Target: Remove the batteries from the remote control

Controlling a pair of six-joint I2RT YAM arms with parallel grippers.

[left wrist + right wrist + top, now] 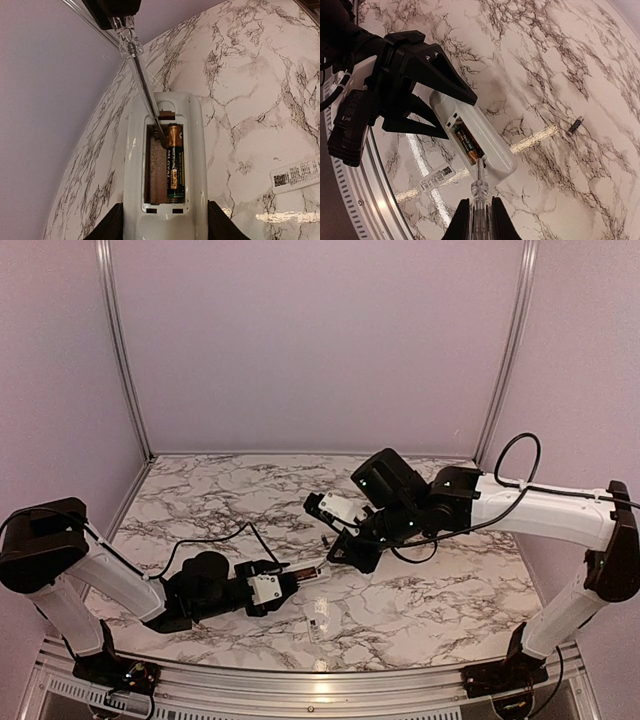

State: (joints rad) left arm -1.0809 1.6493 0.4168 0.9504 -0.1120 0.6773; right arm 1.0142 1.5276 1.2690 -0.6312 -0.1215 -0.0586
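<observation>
My left gripper [165, 222] is shut on the white remote control [197, 150], held back-up with its compartment open. One dark battery with a gold end [175, 162] lies in the right slot; the left slot is empty. My right gripper [479, 220] is shut on a clear-handled screwdriver [479, 187], whose tip sits inside the compartment at the battery's gold end [467, 144]. A second battery [575, 126] lies loose on the marble table. In the top view the remote [305, 573] sits between the left gripper [288, 580] and the right gripper [348, 553].
A thin pale strip with a printed label [297, 173] lies flat on the table beside the remote, also in the right wrist view [436, 176] and the top view [316, 628]. The table's metal front edge [350, 200] runs close in front of the left gripper.
</observation>
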